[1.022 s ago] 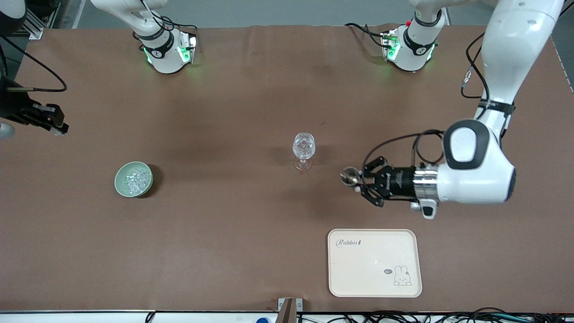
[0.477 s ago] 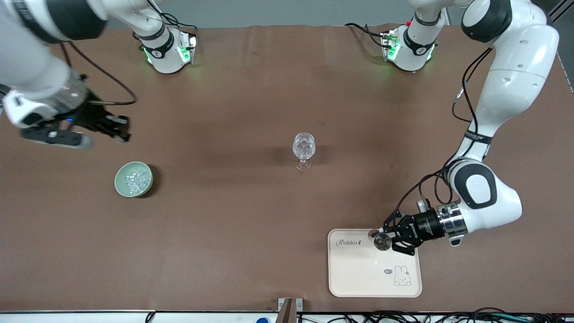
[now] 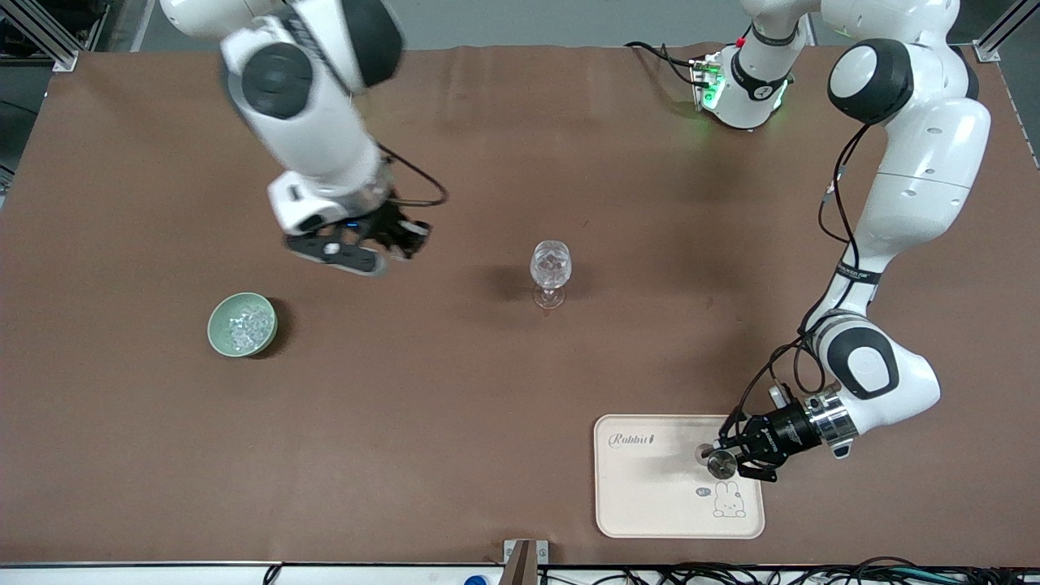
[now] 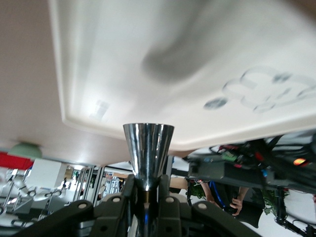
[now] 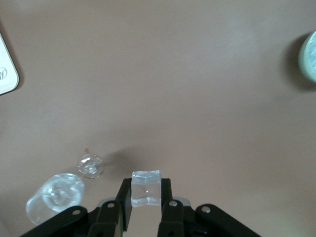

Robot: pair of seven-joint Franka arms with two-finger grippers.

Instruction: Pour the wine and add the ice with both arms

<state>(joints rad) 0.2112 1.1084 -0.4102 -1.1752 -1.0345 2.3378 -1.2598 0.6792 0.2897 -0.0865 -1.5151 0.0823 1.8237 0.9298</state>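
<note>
The wine glass [image 3: 550, 270] stands mid-table with ice cubes in it; it also shows in the right wrist view [image 5: 58, 193]. A green bowl [image 3: 242, 324] of ice cubes sits toward the right arm's end of the table. My right gripper [image 3: 404, 238] is up over the table between the bowl and the glass, shut on one clear ice cube [image 5: 146, 187]. My left gripper [image 3: 721, 461] is shut on the stem of a small steel measuring cup [image 4: 148, 148] and holds it low over the cream tray [image 3: 650, 496].
The cream tray with a rabbit drawing lies near the table's front edge, toward the left arm's end. Its corner [image 5: 6, 69] and the green bowl's rim [image 5: 310, 54] show in the right wrist view. Brown cloth covers the table.
My right arm has swung in from its end of the table toward the glass. My left gripper has carried the steel cup from beside the glass down to the tray.
</note>
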